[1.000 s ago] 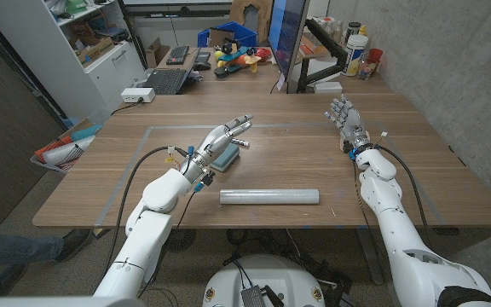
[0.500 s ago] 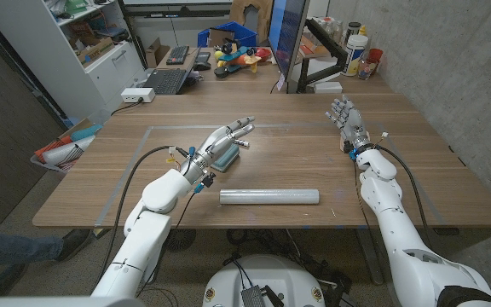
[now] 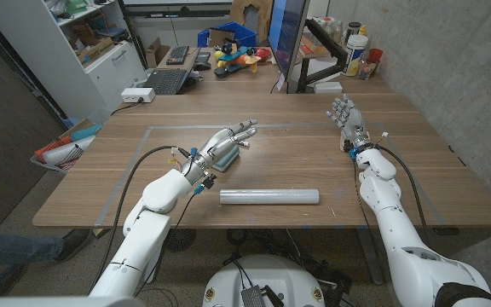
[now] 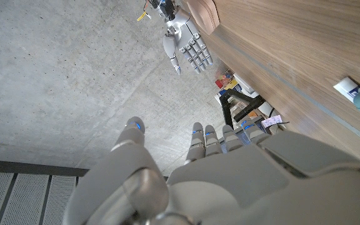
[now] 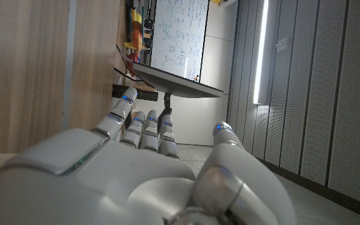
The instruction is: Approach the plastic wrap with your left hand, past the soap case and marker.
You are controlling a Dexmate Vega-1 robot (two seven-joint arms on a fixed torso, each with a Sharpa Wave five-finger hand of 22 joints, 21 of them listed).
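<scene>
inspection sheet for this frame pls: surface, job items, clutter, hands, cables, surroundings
Surface: wooden table, with a taped rectangle outline on it.
Job's things: plastic wrap roll lies lengthwise near the front edge, untouched; soap case, teal, sits partly under the left hand; marker cannot be made out.
Clutter: a pinkish-beige object on the table, under the right hand.
Hands: left hand fingers spread over the soap case, holding nothing; right hand open, fingers spread, at the far right of the table.
Cables: black cables loop along both forearms.
Surroundings: a second desk behind with a keyboard, a blue bin and a monitor; white shelving at left.
</scene>
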